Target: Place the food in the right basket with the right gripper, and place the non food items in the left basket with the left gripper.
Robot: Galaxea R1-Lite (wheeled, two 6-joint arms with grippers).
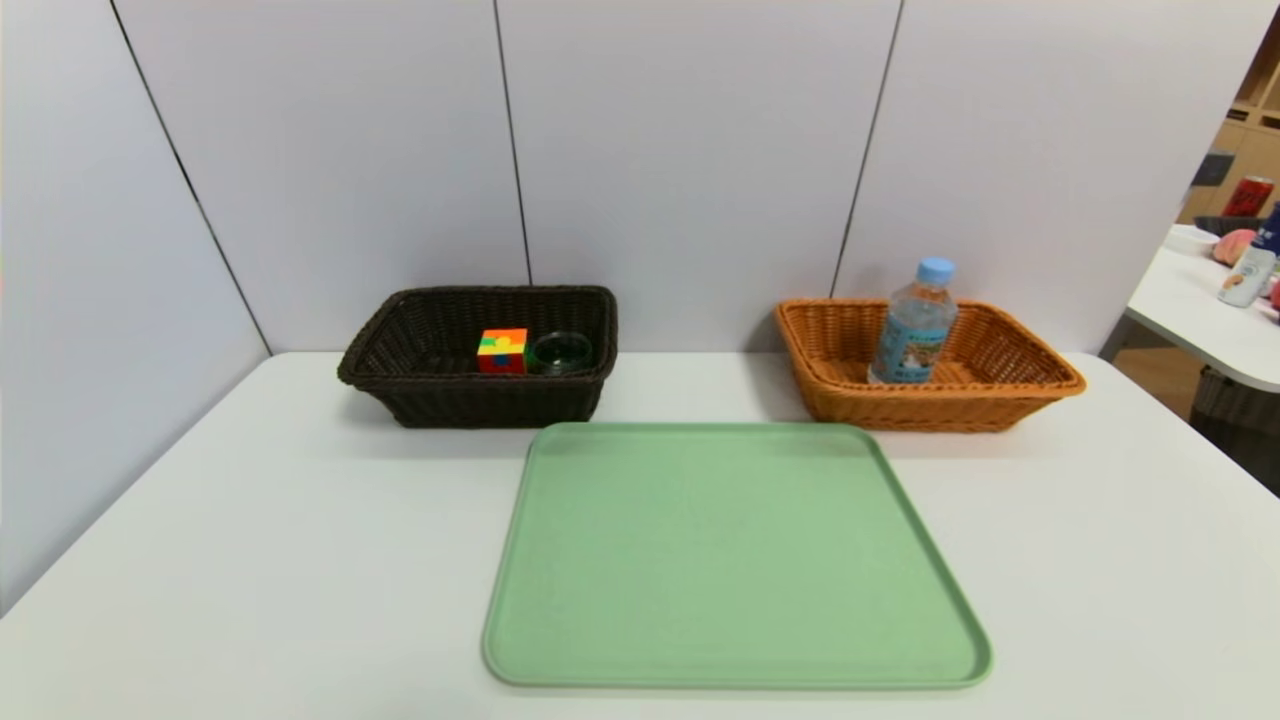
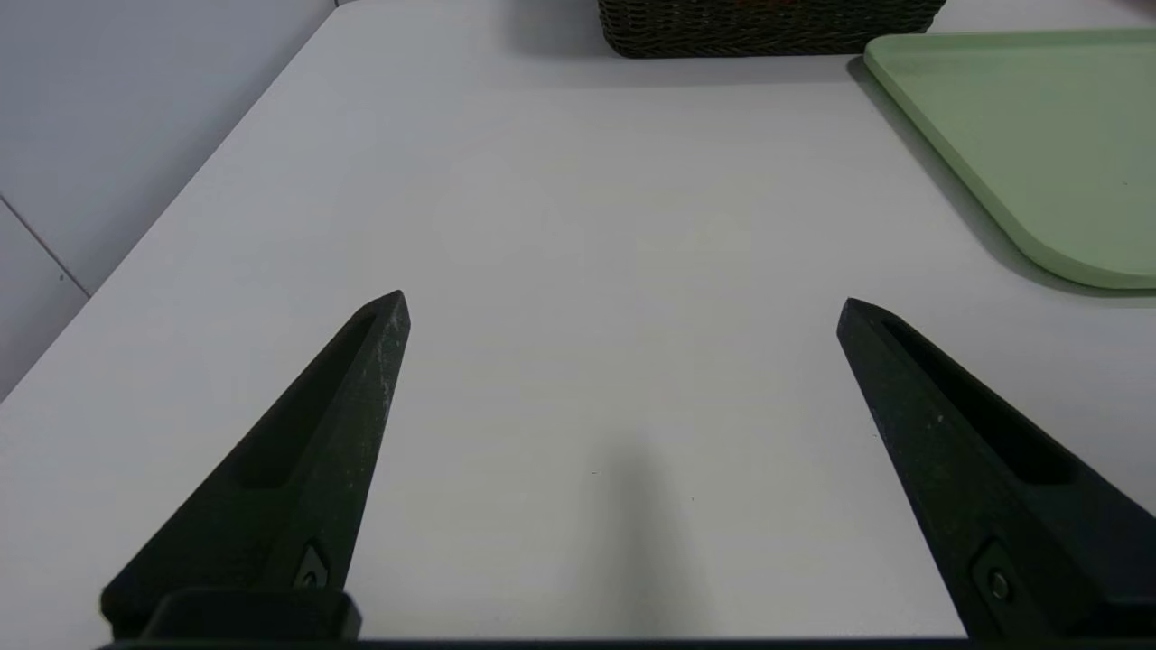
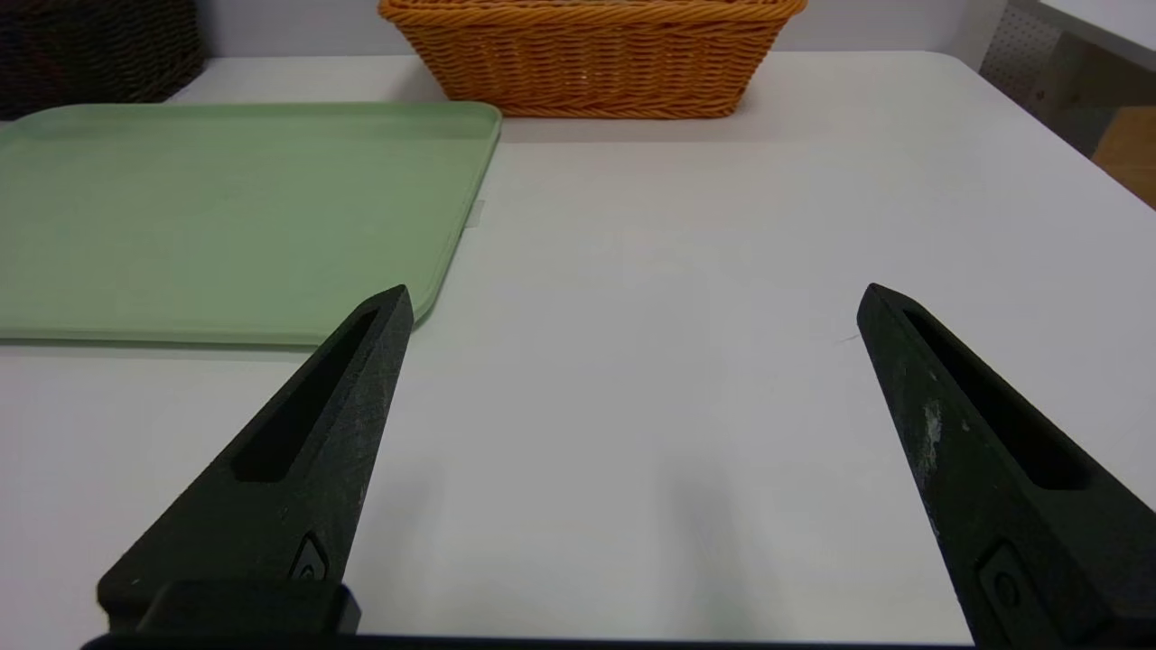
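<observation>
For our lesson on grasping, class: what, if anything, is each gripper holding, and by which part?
Nothing is held: the left gripper and right gripper both have open, empty fingers above the table.

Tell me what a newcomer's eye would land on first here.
Probably the wide green tray, lying bare in the middle of the white table. Next, likely the orange-brown basket behind its right side, with a blue-capped bottle standing tilted in it. Then the bright puzzle cube in the black basket at the back left.
</observation>
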